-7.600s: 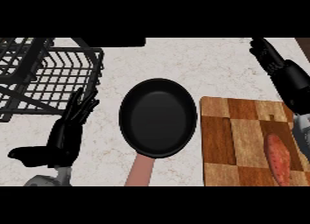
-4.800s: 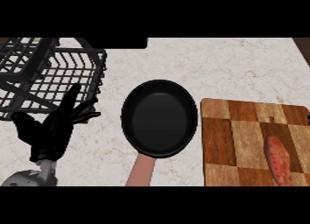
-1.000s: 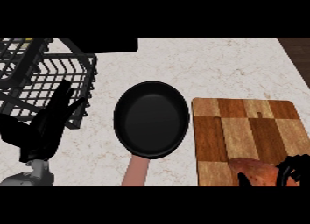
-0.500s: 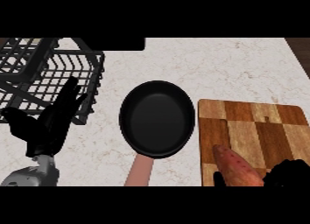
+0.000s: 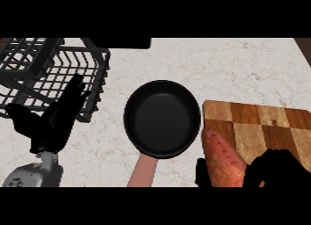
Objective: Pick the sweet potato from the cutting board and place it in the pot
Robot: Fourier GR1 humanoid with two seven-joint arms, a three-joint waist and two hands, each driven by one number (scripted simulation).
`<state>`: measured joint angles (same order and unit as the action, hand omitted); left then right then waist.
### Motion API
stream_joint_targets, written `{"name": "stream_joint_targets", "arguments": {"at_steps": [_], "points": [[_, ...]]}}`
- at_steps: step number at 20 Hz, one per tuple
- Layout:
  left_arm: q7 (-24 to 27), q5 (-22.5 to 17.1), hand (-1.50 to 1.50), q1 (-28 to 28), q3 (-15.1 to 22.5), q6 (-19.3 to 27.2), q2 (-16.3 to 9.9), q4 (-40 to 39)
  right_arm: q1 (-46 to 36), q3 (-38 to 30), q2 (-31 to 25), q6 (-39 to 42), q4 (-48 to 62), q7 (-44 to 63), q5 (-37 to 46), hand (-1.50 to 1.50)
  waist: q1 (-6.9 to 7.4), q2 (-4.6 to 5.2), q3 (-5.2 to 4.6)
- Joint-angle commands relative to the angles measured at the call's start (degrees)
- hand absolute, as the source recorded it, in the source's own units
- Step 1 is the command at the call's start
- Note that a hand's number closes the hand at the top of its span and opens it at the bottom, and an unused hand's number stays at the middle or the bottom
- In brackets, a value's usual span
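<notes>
- Progress, as I read it: pick looks done, place is left. The sweet potato [image 5: 222,159] is in the right hand [image 5: 275,169], at the board's near-left corner, its top end poking up past the fingers toward the pan.
- Can't tell for sure if it's lifted off the cutting board [image 5: 265,129] or resting on its edge; it overlaps the board's left rim from this angle.
- Right hand: curled round the potato's lower end, thumb [image 5: 201,172] on the potato's left, the other fingers on its right. Wrapped on it, not flat.
- Only vessel I see is a black pan [image 5: 162,117] w/ a pinkish handle; no pot as such, so I take that as the target. It sits just left of the right hand and a bit further away; nothing in it.
- Left to do, in my view: carry the potato left over the pan's rim, lower it, let go. Short trip.
- Left hand [image 5: 54,125]: resting, fingers straight and pointing up, holding nothing. It's well left of the pan, in front of the wire dish rack [image 5: 38,72].
- Marble counter [image 5: 236,66] beyond both hands.
</notes>
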<state>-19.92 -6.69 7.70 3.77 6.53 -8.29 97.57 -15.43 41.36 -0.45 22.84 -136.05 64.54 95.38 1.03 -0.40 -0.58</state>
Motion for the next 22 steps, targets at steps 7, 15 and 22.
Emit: {"name": "stream_joint_targets", "arguments": {"at_steps": [7,15,22], "points": [[0.2,1.7,0.0,1.8,1.7,0.8,1.3,-1.1,-12.3,-9.2,0.4,2.2,11.1,16.5,-9.0,1.5,1.78,0.79,0.24],[0.2,1.4,0.0,2.4,1.9,0.3,1.7,-1.5,-21.4,-15.9,0.4,1.0,23.5,19.0,-23.1,1.5,2.46,0.75,0.37],[1.0,1.2,0.0,3.1,1.4,-0.3,1.3,-2.2,-20.1,-24.5,0.4,-15.8,29.6,20.6,-31.8,-1.5,3.17,1.27,0.53]]}}
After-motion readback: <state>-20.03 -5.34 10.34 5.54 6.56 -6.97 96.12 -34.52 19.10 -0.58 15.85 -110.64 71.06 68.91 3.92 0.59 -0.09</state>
